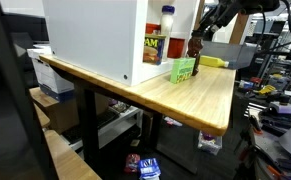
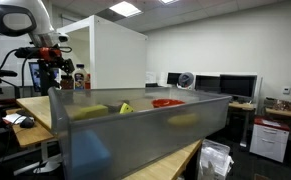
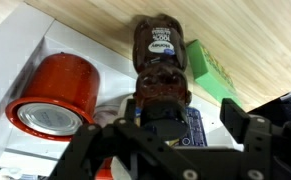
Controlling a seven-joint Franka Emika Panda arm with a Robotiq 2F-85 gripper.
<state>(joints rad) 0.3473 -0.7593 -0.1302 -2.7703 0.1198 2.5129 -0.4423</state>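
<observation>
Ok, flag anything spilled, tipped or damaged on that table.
Nothing stands out. No spill or damage shows around the bottle, red can and green box on the table; the open gripper straddles the bottle.

Bright, even ceiling-panel light [image 2: 125,9]; soft, low-resolution views, blurred foreground bin [image 2: 135,135].

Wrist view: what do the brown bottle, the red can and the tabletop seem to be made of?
Brown bottle: probably glossy plastic, with soft highlights and a paper-like label. Red can: likely metal, its end shining silvery. Tabletop: wood or wood laminate, pale with grain lines, satin.
</observation>
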